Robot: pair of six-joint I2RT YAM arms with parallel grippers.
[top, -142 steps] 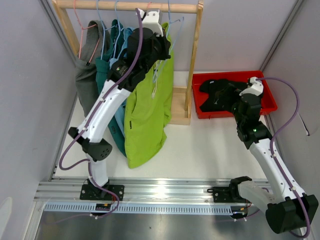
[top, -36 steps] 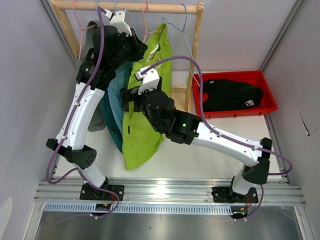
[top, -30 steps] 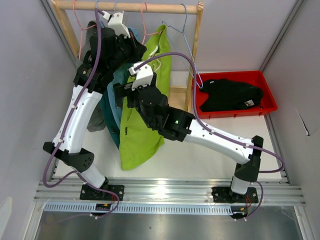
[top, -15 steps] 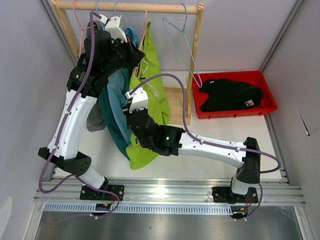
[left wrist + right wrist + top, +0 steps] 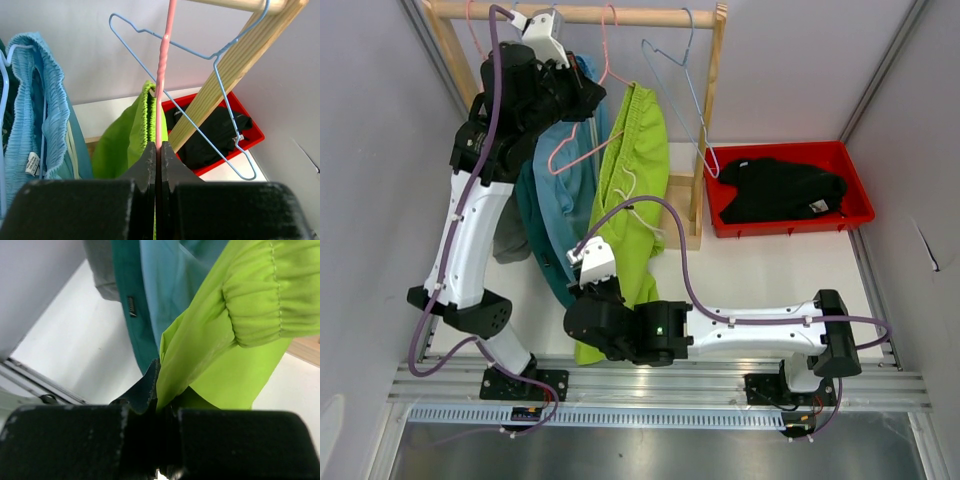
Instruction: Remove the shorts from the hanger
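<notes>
The lime green shorts [image 5: 632, 170] hang stretched from the rack down to my right gripper [image 5: 164, 382], which is shut on their lower cloth [image 5: 200, 345] low near the rail. Their waistband [image 5: 146, 107] still sits up beside the pink hanger [image 5: 165, 50]; I cannot tell whether it still hooks on it. My left gripper [image 5: 158, 149] is shut on that pink hanger's wire, high by the wooden rod [image 5: 620, 14]. Light blue shorts [image 5: 560, 195], dark teal shorts [image 5: 535, 235] and grey shorts [image 5: 505, 240] hang to the left. Black shorts [image 5: 780, 188] lie in the red bin [image 5: 860, 215].
An empty blue wire hanger [image 5: 685, 90] hangs on the rod near the rack's right wooden post [image 5: 705, 130]. The rack's base [image 5: 680, 215] stands between the shorts and the bin. Grey walls close in left and right; a metal rail [image 5: 650, 380] runs along the near edge.
My right gripper closed on the lime green shorts and moved toward the near rail, dragging them along. The left half of the pink hanger's triangle now shows bare; my left arm shifted slightly left.
</notes>
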